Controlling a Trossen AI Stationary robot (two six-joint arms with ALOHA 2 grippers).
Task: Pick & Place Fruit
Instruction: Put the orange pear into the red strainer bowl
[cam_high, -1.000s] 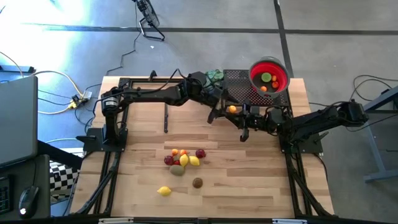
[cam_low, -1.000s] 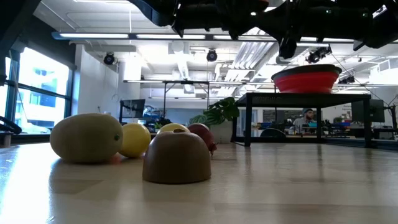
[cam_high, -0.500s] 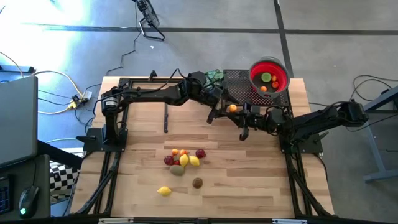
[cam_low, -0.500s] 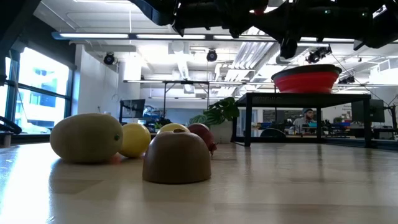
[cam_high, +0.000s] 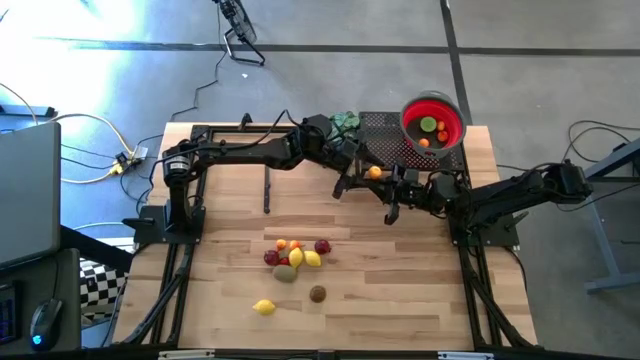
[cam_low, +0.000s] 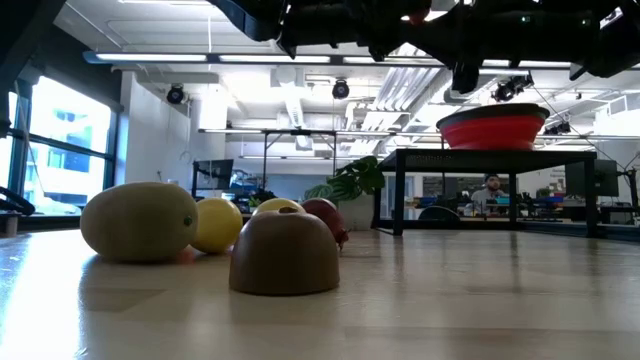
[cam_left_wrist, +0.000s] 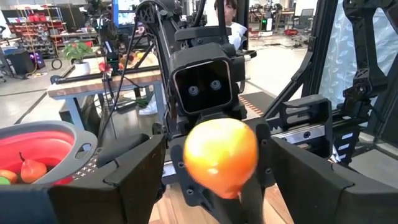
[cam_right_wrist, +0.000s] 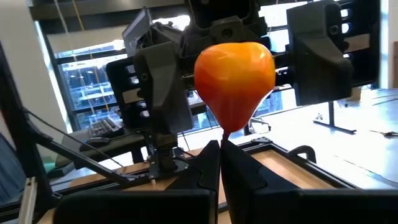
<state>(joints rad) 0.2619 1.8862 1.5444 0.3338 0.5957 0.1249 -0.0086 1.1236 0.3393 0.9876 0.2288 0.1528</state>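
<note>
Handover mid-air near the table's (cam_high: 230, 300) far edge: an orange toy fruit (cam_high: 373, 173) sits between the spread fingers of the left gripper (cam_high: 366, 175), while the right gripper (cam_high: 392, 196), clenched on its narrow lower tip, meets it head-on. The red bowl (cam_high: 433, 125) waits at the far right corner. Nothing has shifted over the last second.

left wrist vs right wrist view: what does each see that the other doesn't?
Left wrist only: red bowl holding fruit, the right arm's camera, a person behind. Right wrist only: windows behind the left arm. Both: the orange fruit, between the fingers of the open left end effector, its tapered end pinched by the shut right end effector.
</note>
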